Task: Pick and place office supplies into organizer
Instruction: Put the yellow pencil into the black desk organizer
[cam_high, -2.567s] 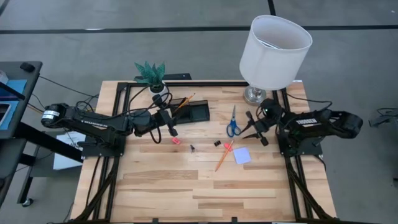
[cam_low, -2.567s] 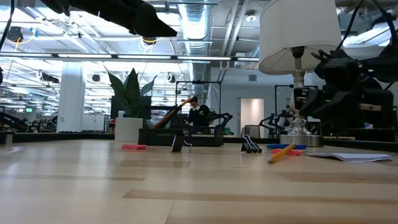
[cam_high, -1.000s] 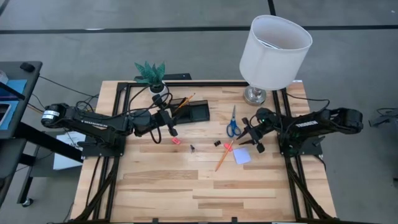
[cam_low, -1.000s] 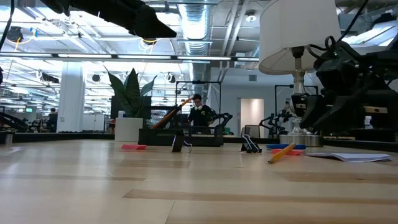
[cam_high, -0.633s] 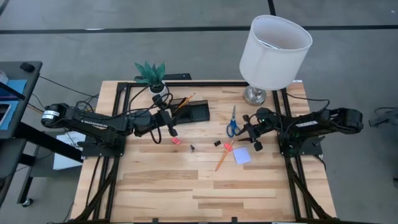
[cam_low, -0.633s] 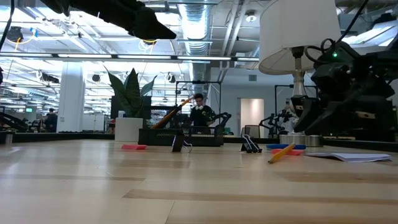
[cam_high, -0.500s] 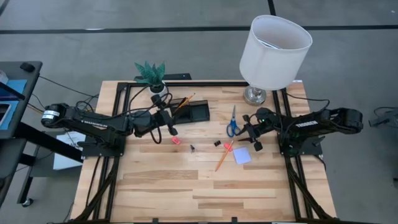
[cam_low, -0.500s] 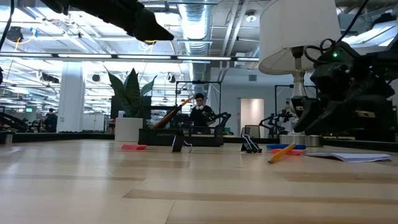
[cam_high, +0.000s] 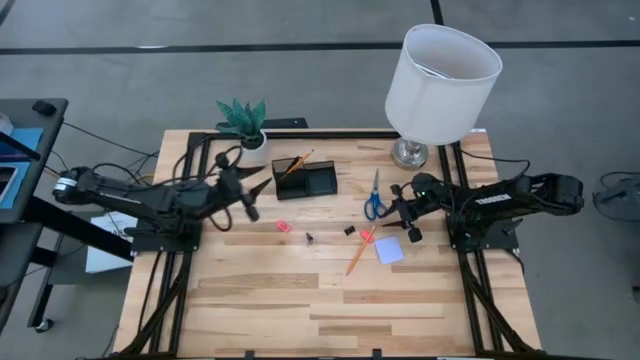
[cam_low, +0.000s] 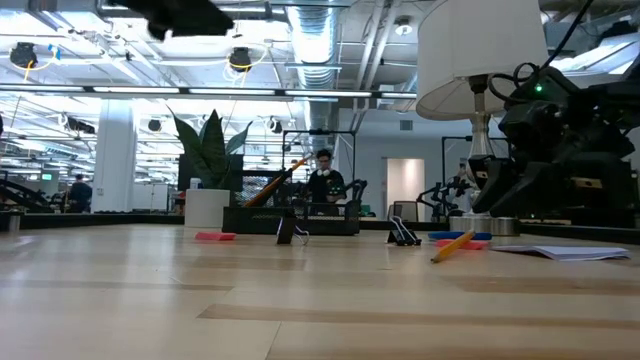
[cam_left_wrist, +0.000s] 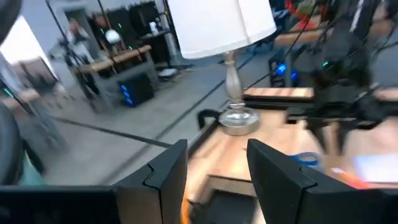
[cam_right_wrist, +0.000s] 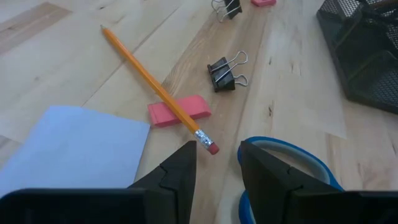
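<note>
Since the earlier frames, the left pincer (cam_high: 245, 203) has pulled back from beside the organizer (cam_high: 306, 177) toward the left edge of the tabletop (cam_high: 290, 300); it carries nothing and its fingers are spread, as the left wrist view shows. The right pincer (cam_high: 408, 222) has barely moved and hovers just above the blue-handled scissors (cam_high: 375, 200), its fingers slightly apart and pinching nothing. One orange pencil (cam_high: 297, 162) stands tilted in the organizer near the far edge, beside the potted plant (cam_high: 243, 122). A second orange pencil (cam_right_wrist: 155, 89) lies across a pink eraser (cam_right_wrist: 179, 110), beside the pale blue note pad (cam_right_wrist: 68, 146) and a black clip (cam_right_wrist: 221, 72). Another pink eraser (cam_high: 283, 226) and a second clip (cam_high: 309, 238) lie near the tabletop's middle. The lamp (cam_high: 441, 75) stands at the far right corner.
</note>
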